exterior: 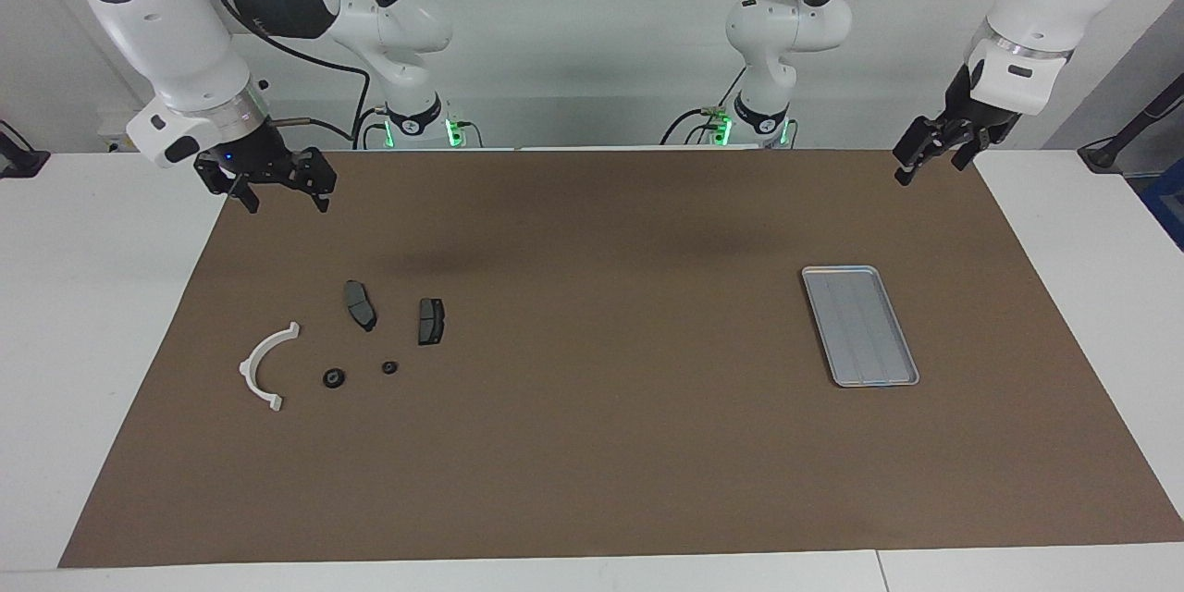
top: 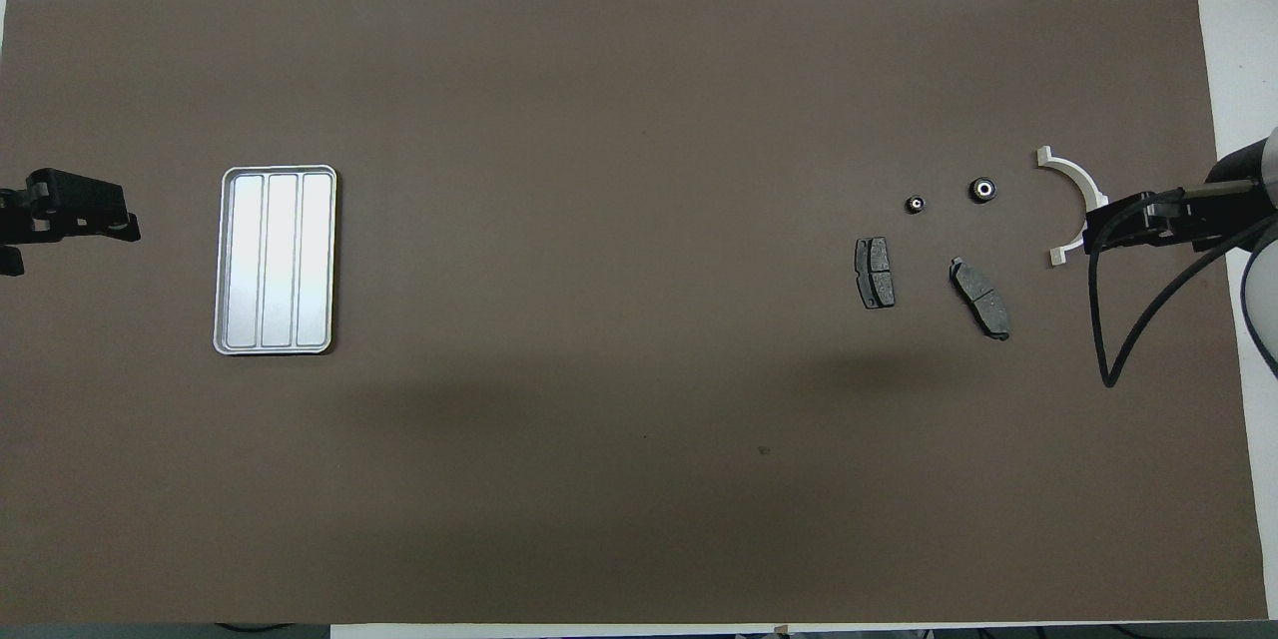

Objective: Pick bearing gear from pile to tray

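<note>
Two small black bearing gears [exterior: 334,377] [exterior: 389,368] lie in the pile toward the right arm's end of the brown mat, also visible from overhead [top: 982,189] [top: 915,205]. Beside them lie a white half-ring bracket [exterior: 264,365] [top: 1076,190] and two dark brake-pad plates [exterior: 360,305] [exterior: 431,321]. The silver ridged tray [exterior: 860,326] [top: 277,260] sits toward the left arm's end, its floor bare. My right gripper [exterior: 285,202] [top: 1108,230] hangs open in the air over the mat's short edge by the pile. My left gripper [exterior: 930,168] [top: 100,220] hangs open over the mat's edge beside the tray.
The brown mat [exterior: 592,444] covers most of the white table [exterior: 92,314]. A black cable [top: 1128,329] loops down from the right arm's wrist.
</note>
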Action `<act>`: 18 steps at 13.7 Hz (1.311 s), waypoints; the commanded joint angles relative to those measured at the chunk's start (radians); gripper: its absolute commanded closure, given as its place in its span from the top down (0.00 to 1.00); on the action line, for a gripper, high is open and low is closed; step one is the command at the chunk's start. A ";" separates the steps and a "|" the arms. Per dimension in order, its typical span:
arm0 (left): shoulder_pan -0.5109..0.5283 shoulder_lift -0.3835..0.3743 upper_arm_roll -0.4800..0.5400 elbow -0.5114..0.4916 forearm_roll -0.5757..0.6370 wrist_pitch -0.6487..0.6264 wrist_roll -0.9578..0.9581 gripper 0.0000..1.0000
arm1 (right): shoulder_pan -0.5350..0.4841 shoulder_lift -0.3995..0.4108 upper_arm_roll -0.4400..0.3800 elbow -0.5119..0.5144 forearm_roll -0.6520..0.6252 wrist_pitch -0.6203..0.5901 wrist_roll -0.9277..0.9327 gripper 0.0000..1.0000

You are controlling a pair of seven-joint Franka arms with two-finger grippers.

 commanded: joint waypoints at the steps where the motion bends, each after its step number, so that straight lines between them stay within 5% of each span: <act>1: 0.005 -0.025 -0.002 -0.023 -0.008 0.003 0.005 1.00 | -0.008 -0.025 0.006 -0.031 0.018 0.013 0.014 1.00; 6: 0.005 -0.025 -0.002 -0.023 -0.008 0.003 0.005 1.00 | -0.024 -0.010 0.004 -0.032 0.030 0.071 -0.081 1.00; 12: 0.005 -0.025 -0.002 -0.023 -0.008 0.003 0.005 1.00 | -0.044 0.226 0.001 0.046 0.005 0.240 -0.111 0.99; 18: 0.005 -0.025 -0.002 -0.023 -0.008 0.003 0.005 1.00 | -0.028 0.366 0.001 0.041 -0.035 0.418 -0.111 0.96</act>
